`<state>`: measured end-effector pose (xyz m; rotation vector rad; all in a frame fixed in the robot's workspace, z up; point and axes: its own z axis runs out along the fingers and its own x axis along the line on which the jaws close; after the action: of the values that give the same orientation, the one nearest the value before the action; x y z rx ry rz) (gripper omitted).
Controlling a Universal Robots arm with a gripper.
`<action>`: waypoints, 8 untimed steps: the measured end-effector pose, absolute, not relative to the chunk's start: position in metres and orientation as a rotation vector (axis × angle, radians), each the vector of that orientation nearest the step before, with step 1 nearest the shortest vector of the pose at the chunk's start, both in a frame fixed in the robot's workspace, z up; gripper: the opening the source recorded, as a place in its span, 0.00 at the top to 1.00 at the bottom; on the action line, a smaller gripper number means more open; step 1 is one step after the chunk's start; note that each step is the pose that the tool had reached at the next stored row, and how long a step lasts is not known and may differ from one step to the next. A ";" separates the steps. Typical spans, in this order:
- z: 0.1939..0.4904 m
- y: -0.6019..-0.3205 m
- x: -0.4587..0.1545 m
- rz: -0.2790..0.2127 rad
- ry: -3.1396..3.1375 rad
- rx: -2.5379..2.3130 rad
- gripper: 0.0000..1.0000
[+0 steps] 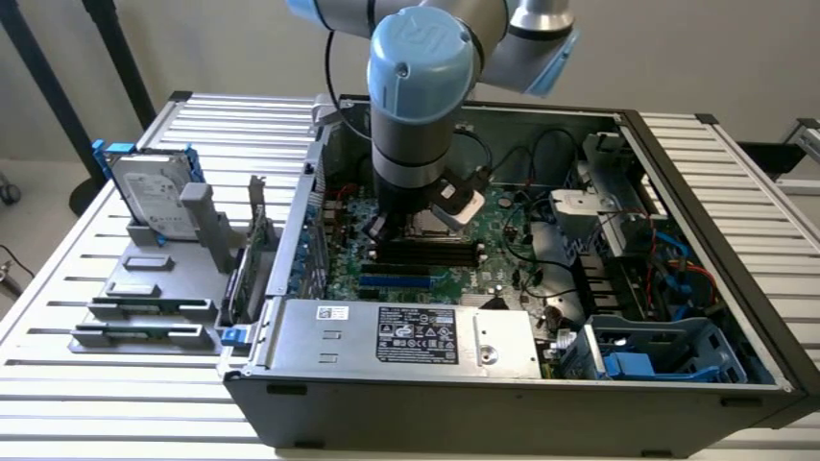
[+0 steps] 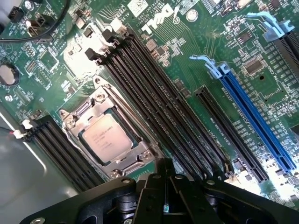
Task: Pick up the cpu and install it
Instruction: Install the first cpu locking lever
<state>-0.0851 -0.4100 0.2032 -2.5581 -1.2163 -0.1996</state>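
The cpu (image 2: 106, 136) lies flat in its socket on the motherboard (image 2: 187, 70), its silver-grey top facing up, with the metal socket frame (image 2: 100, 98) around it. Just beside the socket, four long black empty memory slots (image 2: 154, 102) run in parallel, and further from the socket there is a blue expansion slot (image 2: 252, 112) with a pale blue latch. On the other side of the socket a second group of dark slots (image 2: 60, 149) is seen.

In the wrist view the end effector (image 2: 164, 196) is close above the board, near the socket; its black fingers are pressed together and hold nothing. The cpu is not touched by them.

The exterior view gives the wider scene. The arm (image 1: 413, 106) reaches down into the open computer case (image 1: 666, 384), and it hides part of the socket. The end effector (image 1: 384, 226) is low over the board there. In the case, in front of the socket, sits the grey power supply (image 1: 397, 336). On the slatted desk (image 1: 77, 403), on the exterior view's left of the case, a grey holder (image 1: 141, 307) carries a hard drive in a blue frame (image 1: 152, 192), standing upright.
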 end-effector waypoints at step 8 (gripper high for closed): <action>0.208 -0.391 -0.087 -0.186 -1.220 -2.553 0.89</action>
<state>-0.0868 -0.3913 0.2078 -2.5530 -1.2198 -0.1861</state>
